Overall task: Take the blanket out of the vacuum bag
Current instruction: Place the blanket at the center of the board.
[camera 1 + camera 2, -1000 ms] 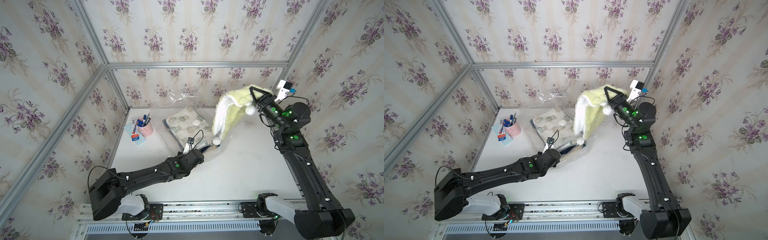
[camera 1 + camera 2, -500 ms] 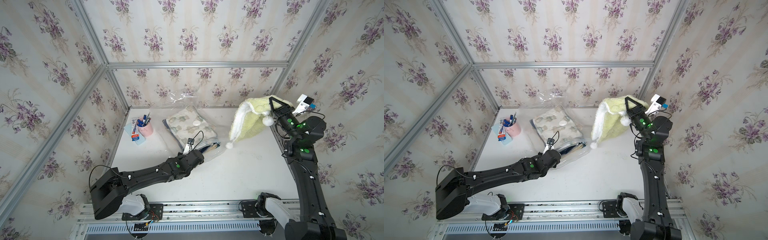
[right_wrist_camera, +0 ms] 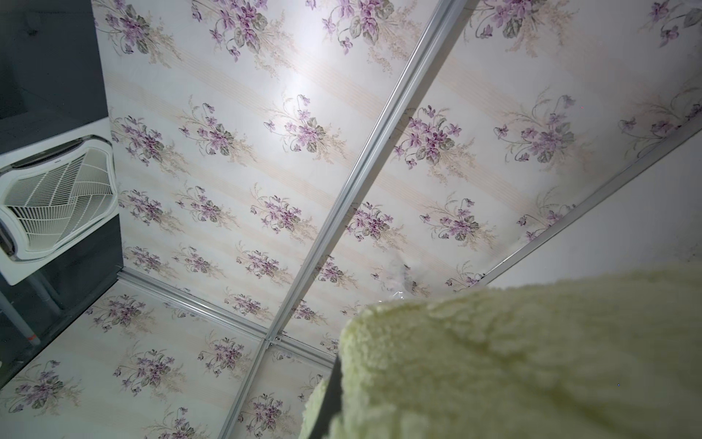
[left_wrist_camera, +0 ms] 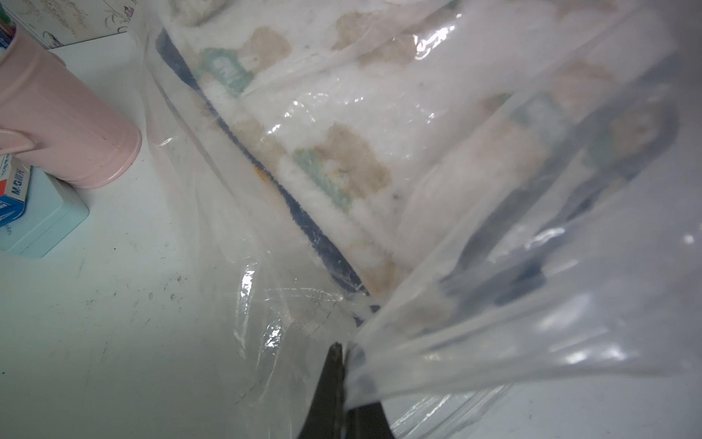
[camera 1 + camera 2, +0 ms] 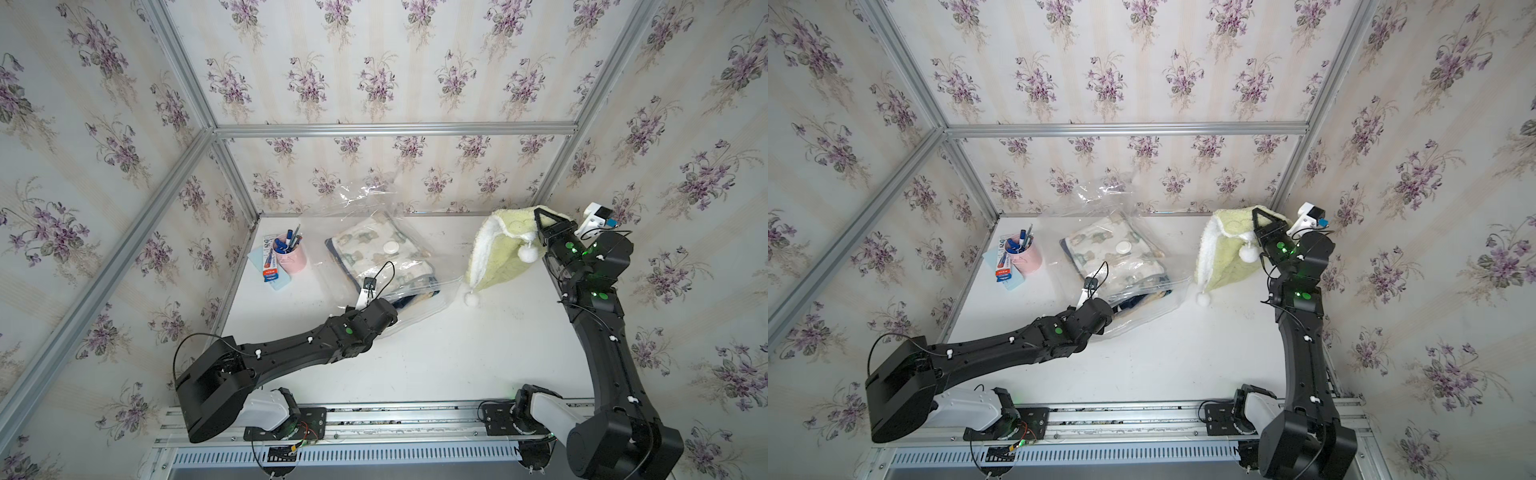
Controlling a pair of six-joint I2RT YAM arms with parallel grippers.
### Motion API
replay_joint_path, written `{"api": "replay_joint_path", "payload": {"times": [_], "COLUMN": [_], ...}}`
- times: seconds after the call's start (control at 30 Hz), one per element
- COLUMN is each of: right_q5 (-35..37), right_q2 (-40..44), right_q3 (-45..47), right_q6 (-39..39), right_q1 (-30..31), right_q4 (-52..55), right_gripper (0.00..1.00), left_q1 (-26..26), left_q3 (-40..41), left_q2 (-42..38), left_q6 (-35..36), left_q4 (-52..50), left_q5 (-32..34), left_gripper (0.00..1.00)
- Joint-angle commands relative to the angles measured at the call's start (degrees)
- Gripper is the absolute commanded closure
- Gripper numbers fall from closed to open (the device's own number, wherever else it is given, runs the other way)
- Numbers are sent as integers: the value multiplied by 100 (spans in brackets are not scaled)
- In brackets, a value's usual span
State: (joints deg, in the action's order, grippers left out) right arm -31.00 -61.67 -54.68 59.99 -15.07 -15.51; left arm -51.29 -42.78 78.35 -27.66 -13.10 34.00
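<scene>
The vacuum bag (image 5: 424,299) lies on the white desk (image 5: 415,365), from the middle toward the back edge. Its far end is crumpled up against the back wall, and its round white valve disc (image 5: 391,247) faces up. A folded bear-print blanket (image 4: 342,125) with a dark blue border sits inside it, seen through the clear film.

The left gripper (image 4: 340,353) is at the bag's near end. Its jaws are pressed together on a pinch of the plastic, which fans out from between them in the left wrist view.

The right gripper (image 5: 542,218) is raised near the desk's right back corner, clamped on the top of a pale yellow fleece blanket (image 5: 503,253). This one is fully outside the bag. It hangs in a drape, and its lower end reaches the desk just beside the bag's right edge. One white pom-pom (image 5: 528,254) dangles beside the gripper, and another (image 5: 471,297) rests on the desk.

Near the left back corner, a pink cup (image 5: 291,257) of pens stands against a light blue box (image 4: 45,216).
</scene>
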Motion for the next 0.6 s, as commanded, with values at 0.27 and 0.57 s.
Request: {"api": "replay_joint_path", "payload": {"times": [0.27, 0.57], "right_q5": [15, -151], "right_q2": [-327, -2216], "right_q3": [143, -1479], "right_q6": [183, 641], "right_q1": [-129, 156], "right_q4": [-827, -1312], "right_gripper": [100, 100], "left_q1": [178, 268], "left_q3": [-71, -193], "left_q2": [137, 84], "left_q6": [70, 155], "left_q4": [72, 71], "left_q5": [-125, -293], "left_gripper": [100, 100]}}
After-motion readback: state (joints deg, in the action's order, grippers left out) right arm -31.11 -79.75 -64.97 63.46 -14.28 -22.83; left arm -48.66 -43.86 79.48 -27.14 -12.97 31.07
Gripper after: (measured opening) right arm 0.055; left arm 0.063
